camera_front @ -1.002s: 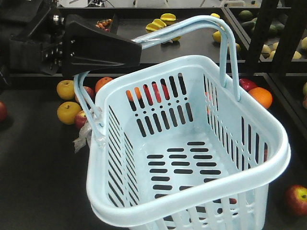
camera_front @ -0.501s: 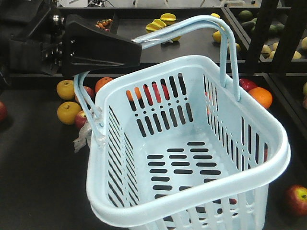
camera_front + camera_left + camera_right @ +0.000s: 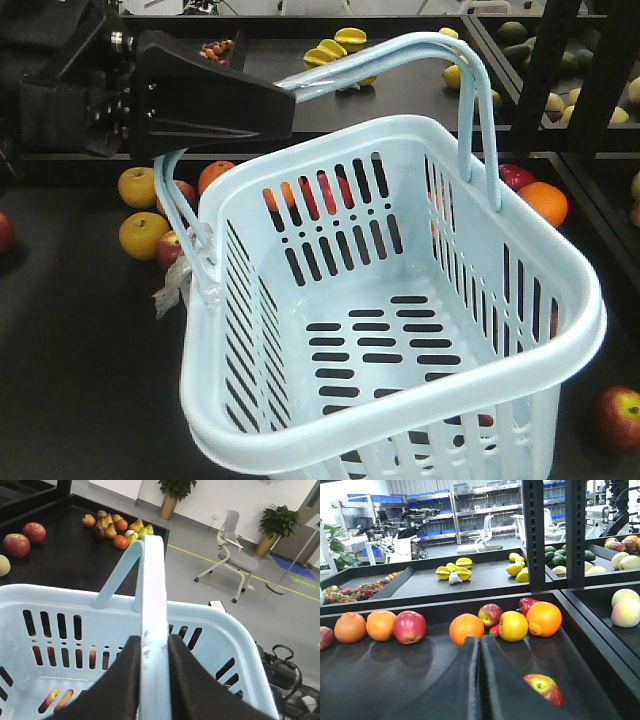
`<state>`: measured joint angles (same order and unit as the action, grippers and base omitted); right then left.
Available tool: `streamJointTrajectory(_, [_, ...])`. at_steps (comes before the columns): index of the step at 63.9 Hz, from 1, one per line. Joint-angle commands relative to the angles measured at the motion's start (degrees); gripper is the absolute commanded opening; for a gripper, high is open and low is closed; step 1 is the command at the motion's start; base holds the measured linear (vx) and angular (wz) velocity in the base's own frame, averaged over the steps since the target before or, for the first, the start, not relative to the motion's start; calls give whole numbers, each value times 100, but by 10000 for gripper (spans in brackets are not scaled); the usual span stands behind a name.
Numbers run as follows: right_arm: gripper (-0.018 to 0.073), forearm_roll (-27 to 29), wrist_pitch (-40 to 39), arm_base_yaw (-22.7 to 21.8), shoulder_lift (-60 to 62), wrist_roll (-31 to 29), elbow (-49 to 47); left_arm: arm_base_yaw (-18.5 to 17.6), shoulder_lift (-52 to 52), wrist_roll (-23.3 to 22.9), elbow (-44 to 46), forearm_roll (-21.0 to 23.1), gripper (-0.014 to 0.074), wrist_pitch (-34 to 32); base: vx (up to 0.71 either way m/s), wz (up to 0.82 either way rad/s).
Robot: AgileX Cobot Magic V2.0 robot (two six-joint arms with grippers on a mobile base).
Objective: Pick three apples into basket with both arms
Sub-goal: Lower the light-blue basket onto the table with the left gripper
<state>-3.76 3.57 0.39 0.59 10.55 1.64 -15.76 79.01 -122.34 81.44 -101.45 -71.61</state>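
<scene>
The basket fills the middle and lower right of the front view, tilted and hanging above the dark shelf. Its handle runs to the upper left, where the left gripper is clenched on it. In the left wrist view the fingers press on both sides of the handle. One apple lies at lower right just beside the right gripper, whose jaws are pressed together on nothing. More apples sit among oranges further back.
</scene>
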Motion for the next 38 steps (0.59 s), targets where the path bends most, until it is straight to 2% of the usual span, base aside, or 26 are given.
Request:
streamJointTrajectory(1, [-4, -52, -389, -39, 60, -59, 74, -8, -191, -65, 143, -12, -8, -683, 0, 0])
streamJointTrajectory(5, [-4, -52, -389, -39, 60, -59, 74, -8, -180, 84, 143, -12, -8, -683, 0, 0])
streamJointTrajectory(16, [-4, -52, -389, -39, 60, -59, 74, -8, -3, 1134, 143, -12, -8, -548, 0, 0])
streamJointTrajectory(26, [-4, -52, -389, -39, 60, -59, 74, -8, 408, 1367, 143, -12, -6, 19, 0, 0])
streamJointTrajectory(38, [-4, -52, -389, -39, 60, -59, 74, 44, 1202, 1880, 149, -12, -6, 760, 0, 0])
